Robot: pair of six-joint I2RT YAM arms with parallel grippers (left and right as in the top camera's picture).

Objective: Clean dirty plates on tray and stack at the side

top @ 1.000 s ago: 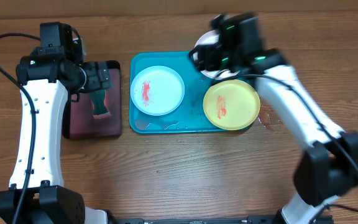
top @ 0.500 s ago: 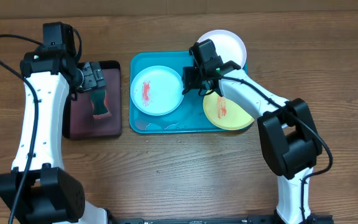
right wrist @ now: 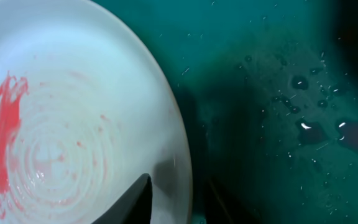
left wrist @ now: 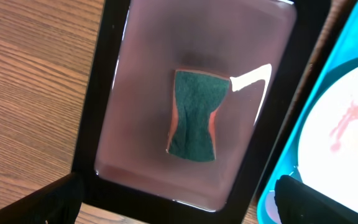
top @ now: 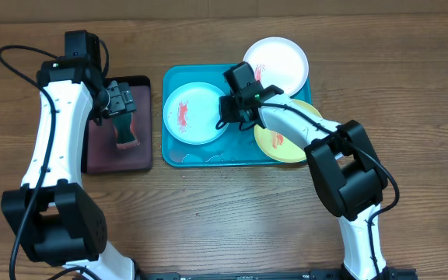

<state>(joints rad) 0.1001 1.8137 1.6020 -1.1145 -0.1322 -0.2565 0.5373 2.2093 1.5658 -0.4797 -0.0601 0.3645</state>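
Right gripper (right wrist: 179, 204) at the right rim of the pale blue plate (right wrist: 61, 124) on the tray (right wrist: 278, 74), plate body to its left. Jaws close either side of that rim; a firm pinch cannot be told. Left gripper (left wrist: 179, 204), well apart over the sponge (left wrist: 193, 115), gapes wide, holding nothing.

You've got a wooden table (top: 208, 225): black tray (top: 99, 158) left, teal tray (top: 243, 152) centre, white plate (top: 282, 58) at its far-right corner.
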